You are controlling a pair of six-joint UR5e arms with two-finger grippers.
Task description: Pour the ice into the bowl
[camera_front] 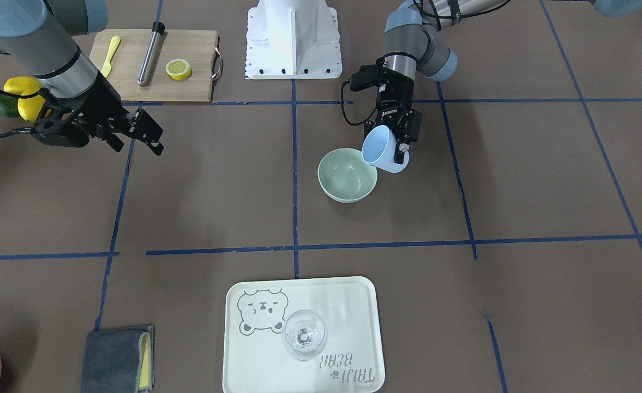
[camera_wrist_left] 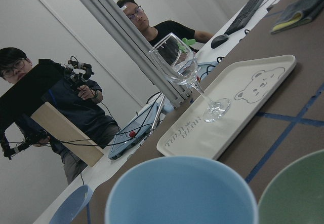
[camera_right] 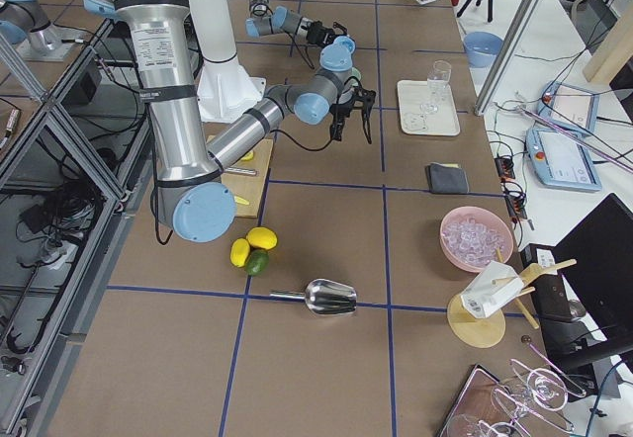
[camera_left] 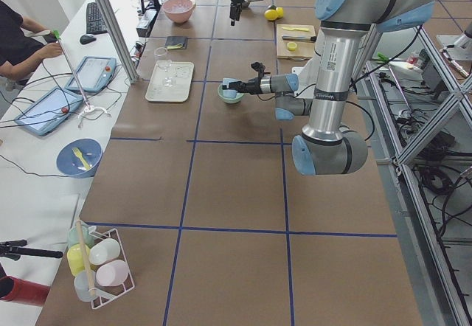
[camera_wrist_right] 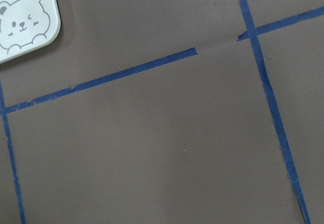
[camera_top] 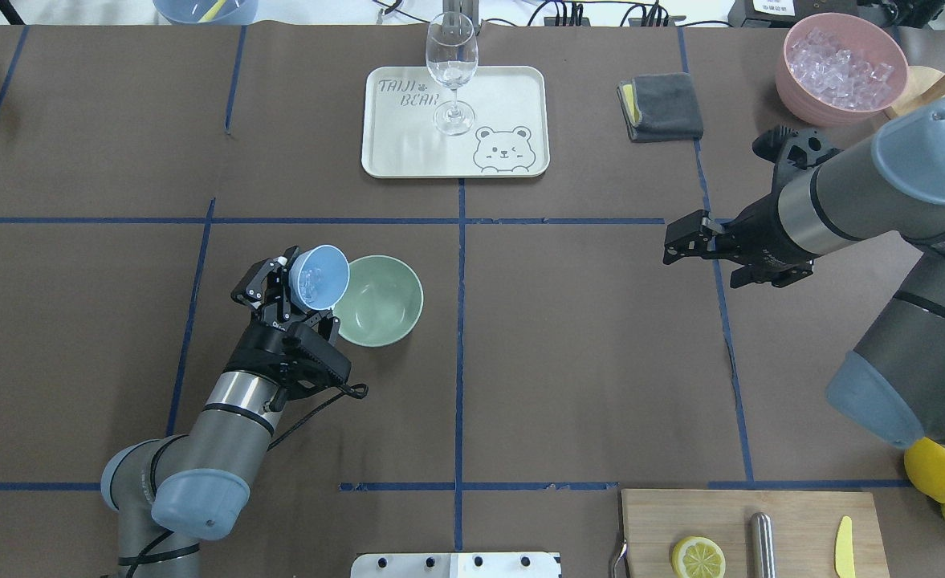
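Note:
My left gripper (camera_top: 302, 281) is shut on a light blue cup (camera_top: 319, 277) and holds it tilted, with its mouth over the near rim of the pale mint-green bowl (camera_top: 380, 299). Several small clear ice cubes (camera_top: 310, 278) sit inside the cup. The bowl (camera_front: 347, 176) looks empty in the front view, with the cup (camera_front: 383, 148) leaning over its edge. The left wrist view shows the cup's rim (camera_wrist_left: 182, 193) and the bowl's edge (camera_wrist_left: 298, 196). My right gripper (camera_top: 671, 245) is open and empty, hovering above the table far to the right of the bowl.
A pink container of ice (camera_top: 841, 68) stands at the far right. A cream tray (camera_top: 408, 152) holds a wine glass (camera_top: 452, 72) beyond the bowl. A grey cloth (camera_top: 665, 106), a cutting board (camera_top: 793, 514) with a lemon half (camera_top: 698, 556), whole lemons (camera_top: 938, 474) and a metal scoop (camera_right: 331, 297) are nearby.

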